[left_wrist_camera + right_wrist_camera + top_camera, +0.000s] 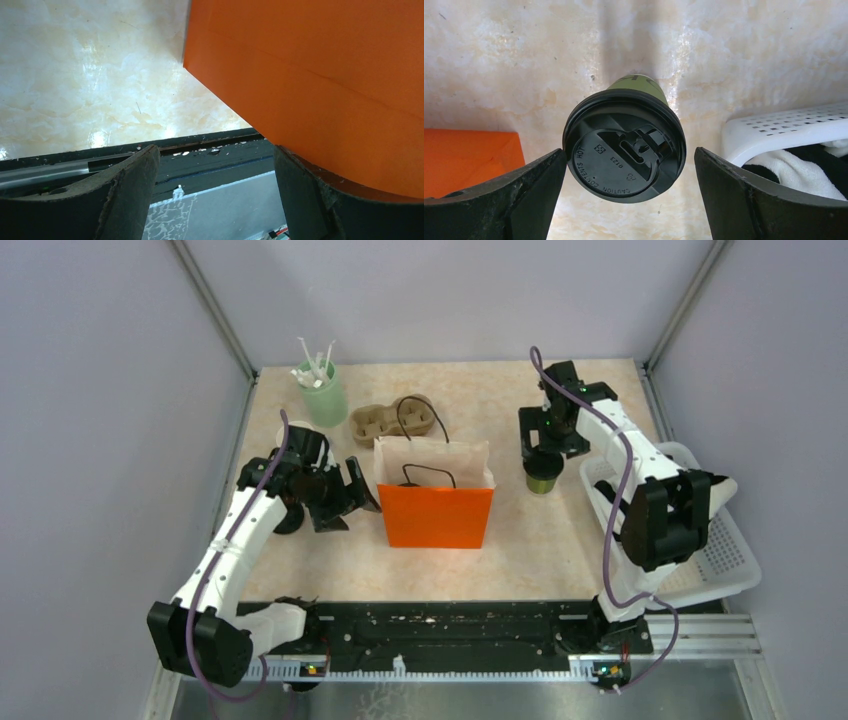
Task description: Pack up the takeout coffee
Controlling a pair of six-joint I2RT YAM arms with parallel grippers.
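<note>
The takeout coffee, an olive-green cup with a black lid, stands upright on the table to the right of the orange paper bag. My right gripper hangs just over it, open, with one finger on each side of the lid; the left finger is very close to the lid's rim and the right finger stands clear. My left gripper is open beside the bag's left side, nothing between its fingers. The orange bag fills the right of the left wrist view.
A pale-green cup of white sticks and a cardboard cup carrier stand behind the bag. A white perforated basket sits at the right edge, under the right arm; its rim lies close to the coffee.
</note>
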